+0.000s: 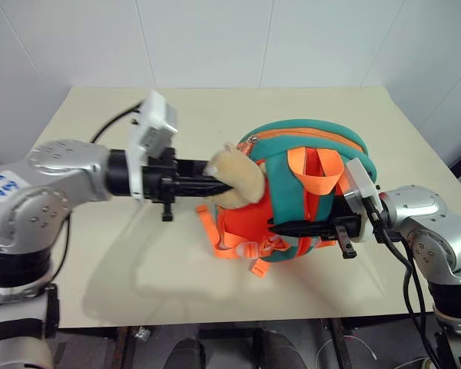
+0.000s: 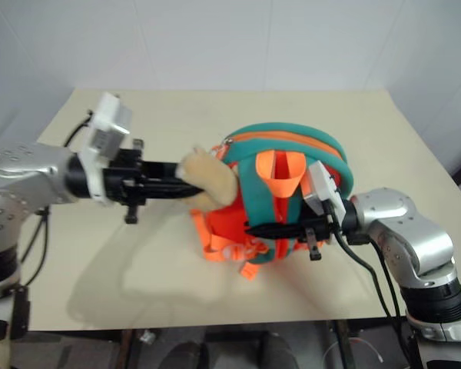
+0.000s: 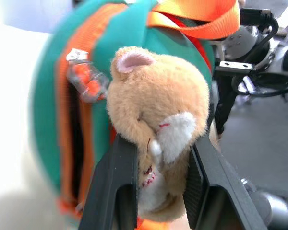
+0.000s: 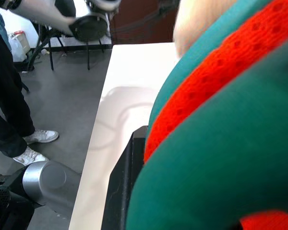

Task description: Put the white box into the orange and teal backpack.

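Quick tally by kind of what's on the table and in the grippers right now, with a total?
Backpack: 1, orange and teal backpack, right gripper shut on it
Plush toy: 1, tan plush toy, left gripper shut on it
Grippers: 2
Table: 1, table
Total: 5

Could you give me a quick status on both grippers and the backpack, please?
Left gripper shut on plush toy. Right gripper shut on backpack strap side. Backpack held on table.
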